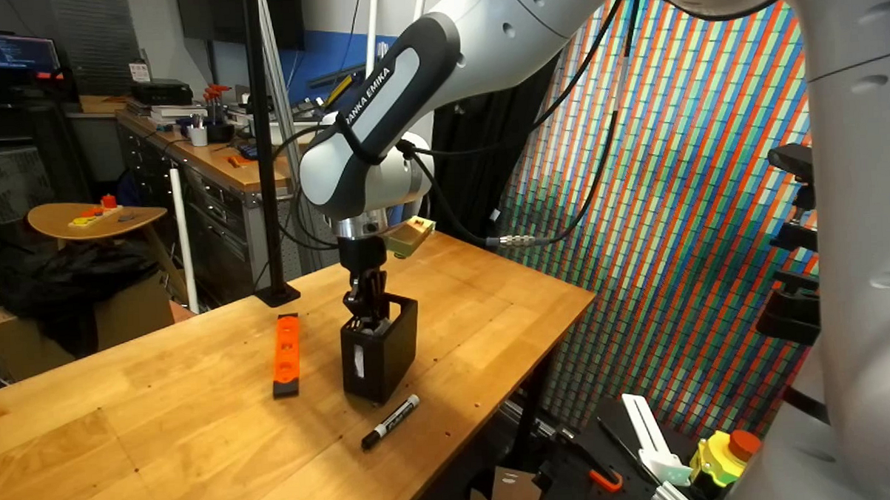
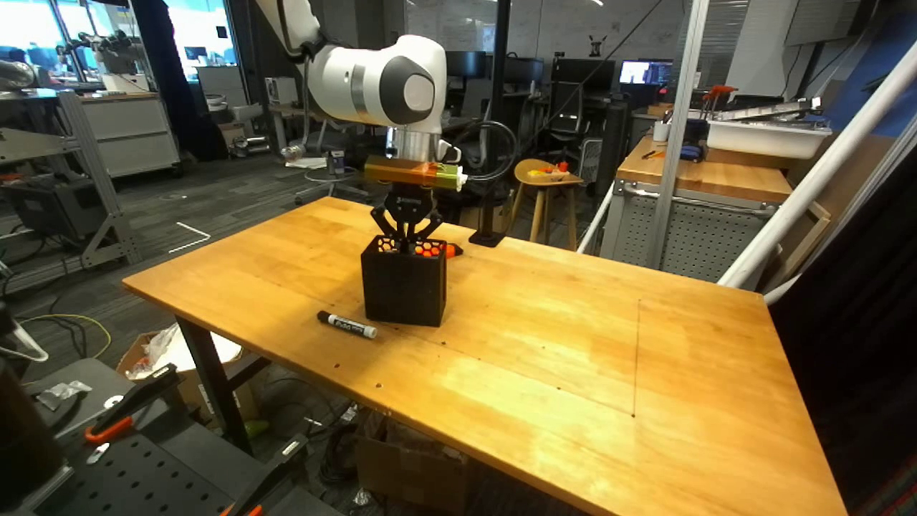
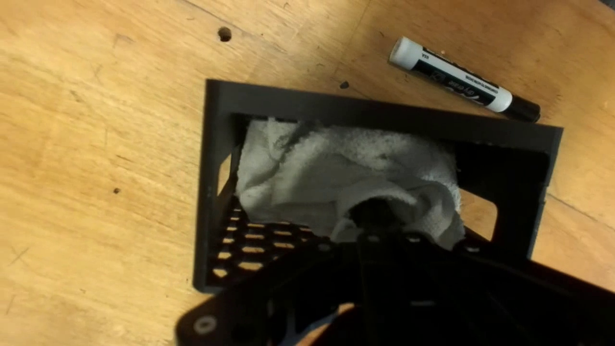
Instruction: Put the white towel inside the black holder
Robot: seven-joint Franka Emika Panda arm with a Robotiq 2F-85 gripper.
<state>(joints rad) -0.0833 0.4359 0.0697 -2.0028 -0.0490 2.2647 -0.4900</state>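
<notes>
The black holder [image 1: 396,348] stands upright on the wooden table, open at the top; it also shows in an exterior view [image 2: 403,287] and in the wrist view [image 3: 336,103]. The white towel [image 3: 307,178] lies crumpled inside the holder. A strip of the towel [image 1: 359,361] shows through the holder's side slot. My gripper [image 1: 372,319] points straight down with its fingers reaching into the holder; it also shows in an exterior view [image 2: 407,244]. In the wrist view the gripper's fingers [image 3: 377,226] are close together, with towel folds bunched around the tips. The fingertips themselves are hidden.
A black-and-white marker [image 1: 390,422] lies on the table beside the holder; it also shows in the wrist view [image 3: 451,79]. An orange level [image 1: 287,348] lies on the holder's other side. A black post [image 1: 276,293] stands at the table edge.
</notes>
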